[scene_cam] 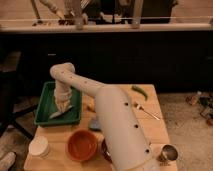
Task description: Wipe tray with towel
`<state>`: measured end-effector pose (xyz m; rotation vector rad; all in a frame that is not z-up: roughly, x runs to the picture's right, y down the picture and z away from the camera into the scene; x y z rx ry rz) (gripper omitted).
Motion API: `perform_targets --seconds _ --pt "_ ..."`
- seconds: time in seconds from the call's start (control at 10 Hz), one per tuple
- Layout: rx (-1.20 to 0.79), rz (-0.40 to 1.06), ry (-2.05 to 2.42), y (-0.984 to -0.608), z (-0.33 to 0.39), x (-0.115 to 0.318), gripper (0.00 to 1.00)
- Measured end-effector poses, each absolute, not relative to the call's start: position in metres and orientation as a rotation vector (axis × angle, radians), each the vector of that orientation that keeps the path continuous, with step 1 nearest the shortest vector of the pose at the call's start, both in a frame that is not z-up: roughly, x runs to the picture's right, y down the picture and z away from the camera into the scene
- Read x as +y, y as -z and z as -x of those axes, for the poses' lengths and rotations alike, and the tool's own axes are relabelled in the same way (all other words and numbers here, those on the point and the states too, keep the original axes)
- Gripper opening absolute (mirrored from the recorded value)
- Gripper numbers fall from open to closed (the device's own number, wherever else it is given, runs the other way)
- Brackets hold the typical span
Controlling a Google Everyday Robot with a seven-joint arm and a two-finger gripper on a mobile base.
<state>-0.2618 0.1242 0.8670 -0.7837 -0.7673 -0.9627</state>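
The green tray [44, 107] lies at the left of the wooden table. My white arm reaches across from the lower right and bends down into it. My gripper [61, 104] points down inside the tray, near its middle. A pale light-blue towel [57, 114] lies crumpled on the tray floor directly under the gripper and looks pressed down by it. The wrist does not hide where gripper and towel meet.
An orange bowl [82, 145] and a white cup [39, 146] stand at the table's front left. A blue sponge [95, 123] peeks out beside my arm. A green pepper [140, 91], a fork [146, 111] and a metal cup [168, 152] lie to the right.
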Motion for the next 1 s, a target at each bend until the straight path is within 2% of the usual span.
perform_targets --seconds 0.4,1.0 --pt "-0.821 0.793 0.983 -0.842 0.257 0.138 0.00" --pt "-0.737 0.826 0.877 -0.859 0.209 0.125 0.00"
